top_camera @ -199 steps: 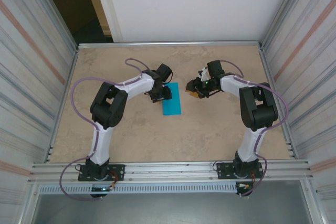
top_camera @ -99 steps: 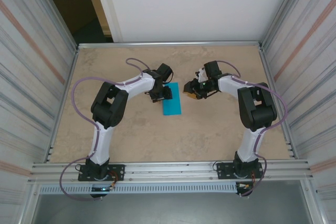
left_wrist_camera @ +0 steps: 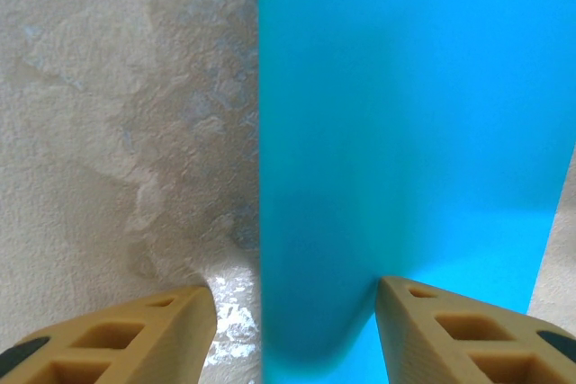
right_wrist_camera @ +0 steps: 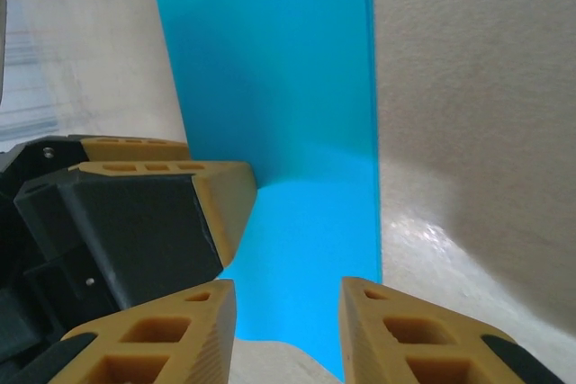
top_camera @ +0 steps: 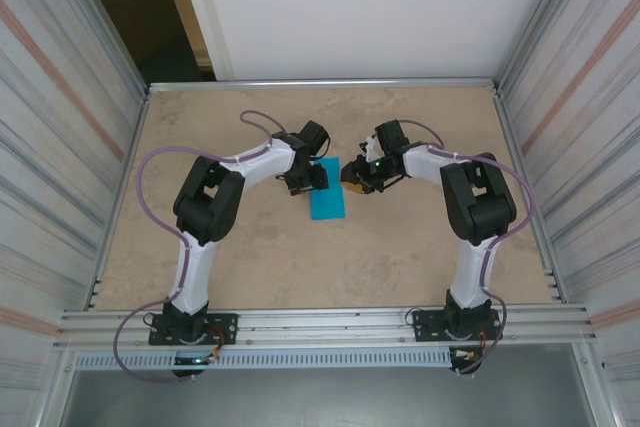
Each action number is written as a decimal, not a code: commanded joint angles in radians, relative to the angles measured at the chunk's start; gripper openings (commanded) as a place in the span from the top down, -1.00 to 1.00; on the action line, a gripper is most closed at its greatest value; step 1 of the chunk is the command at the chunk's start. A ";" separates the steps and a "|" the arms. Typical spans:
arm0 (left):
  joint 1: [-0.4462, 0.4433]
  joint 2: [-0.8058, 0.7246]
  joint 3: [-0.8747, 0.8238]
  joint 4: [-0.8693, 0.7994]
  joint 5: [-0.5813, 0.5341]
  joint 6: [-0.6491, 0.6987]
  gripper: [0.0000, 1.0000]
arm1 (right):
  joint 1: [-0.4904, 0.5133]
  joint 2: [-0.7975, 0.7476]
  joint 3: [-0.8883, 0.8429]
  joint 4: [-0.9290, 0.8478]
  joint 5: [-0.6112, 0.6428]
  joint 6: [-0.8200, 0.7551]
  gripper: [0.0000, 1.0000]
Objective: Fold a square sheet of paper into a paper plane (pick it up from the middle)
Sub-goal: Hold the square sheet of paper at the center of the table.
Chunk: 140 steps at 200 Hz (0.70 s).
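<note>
Sheet of paper [top_camera: 327, 197]: bright blue, lying flat as a long oblong mid-worktop [top_camera: 400, 247], between the two arms.

Left claw [left_wrist_camera: 295, 299]: low at the sheet's left edge, about halfway along. Jaws moderately wide, one finger over bare worktop and the other over the blue; nothing gripped.

Right claw [right_wrist_camera: 288, 301]: by the sheet's right edge, about halfway along. Jaws narrower but parted, nothing held.

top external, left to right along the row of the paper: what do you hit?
left arm's elbow → left gripper → blue paper → right gripper → right arm's elbow
</note>
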State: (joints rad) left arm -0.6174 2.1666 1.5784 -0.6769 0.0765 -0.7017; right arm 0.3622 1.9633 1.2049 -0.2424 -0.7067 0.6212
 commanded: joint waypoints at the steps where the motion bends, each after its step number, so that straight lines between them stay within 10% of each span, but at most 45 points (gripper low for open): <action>1: -0.027 0.182 -0.090 -0.035 0.051 0.012 -0.08 | 0.019 0.044 0.044 0.020 -0.024 0.029 0.44; 53: -0.027 0.183 -0.093 -0.033 0.053 0.011 -0.08 | 0.027 0.115 0.100 0.018 -0.008 0.048 0.81; 140: -0.027 0.170 -0.114 -0.013 0.071 0.004 -0.08 | 0.026 0.183 0.076 -0.056 0.088 0.013 0.89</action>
State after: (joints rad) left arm -0.6174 2.1662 1.5757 -0.6750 0.0776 -0.7021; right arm 0.3866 2.1056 1.2869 -0.2390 -0.6949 0.6495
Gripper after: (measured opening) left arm 0.540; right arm 0.062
